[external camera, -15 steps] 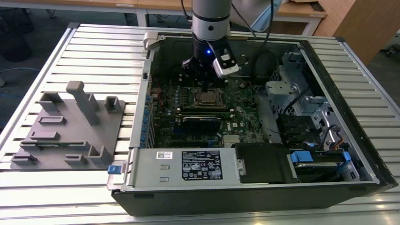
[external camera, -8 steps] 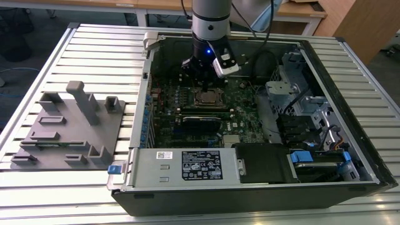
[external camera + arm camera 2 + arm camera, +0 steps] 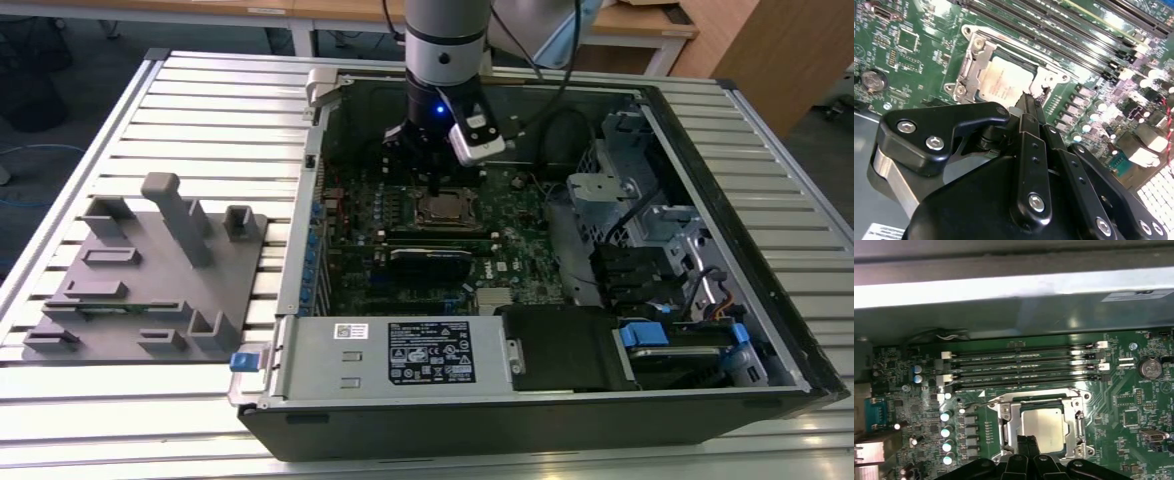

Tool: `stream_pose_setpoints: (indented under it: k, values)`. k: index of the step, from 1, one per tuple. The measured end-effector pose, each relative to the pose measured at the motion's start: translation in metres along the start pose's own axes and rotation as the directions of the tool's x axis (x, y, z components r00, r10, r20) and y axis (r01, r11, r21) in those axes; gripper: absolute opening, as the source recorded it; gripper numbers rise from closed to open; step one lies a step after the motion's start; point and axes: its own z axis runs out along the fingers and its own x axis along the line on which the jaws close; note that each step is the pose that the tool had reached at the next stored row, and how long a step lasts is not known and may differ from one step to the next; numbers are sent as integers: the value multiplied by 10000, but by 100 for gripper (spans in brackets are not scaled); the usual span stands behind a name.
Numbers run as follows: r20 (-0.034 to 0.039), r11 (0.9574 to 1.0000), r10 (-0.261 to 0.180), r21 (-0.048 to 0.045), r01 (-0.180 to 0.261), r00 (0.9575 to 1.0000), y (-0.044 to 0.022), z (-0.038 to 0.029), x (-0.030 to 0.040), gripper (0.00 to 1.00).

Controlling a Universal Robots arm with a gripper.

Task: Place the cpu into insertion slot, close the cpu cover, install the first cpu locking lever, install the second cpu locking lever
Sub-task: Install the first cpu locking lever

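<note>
Exterior view: gripper [image 3: 433,186], narrow and empty, at 12 o'clock of the cpu [image 3: 447,209]; cpu cover [image 3: 1007,424] probably thin, stiff, taken by its rim.

The silver-grey cpu [image 3: 1043,426] lay flat just beside the memory slots [image 3: 1024,365]. The dull-metal cpu cover [image 3: 1008,422] was down around it, framing its face.

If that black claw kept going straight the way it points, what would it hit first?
Probably the edge of the cpu cover framing the cpu. In the first wrist view the gripper points its shut tips right at it, though the gap between them is hard to judge.
</note>
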Motion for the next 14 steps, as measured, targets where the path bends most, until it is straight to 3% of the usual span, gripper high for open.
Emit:
stream_pose_setpoints:
  k: [14]
  values:
    - [1, 10000, -1, -1, 1, 10000, -20, -7, 214, 10]
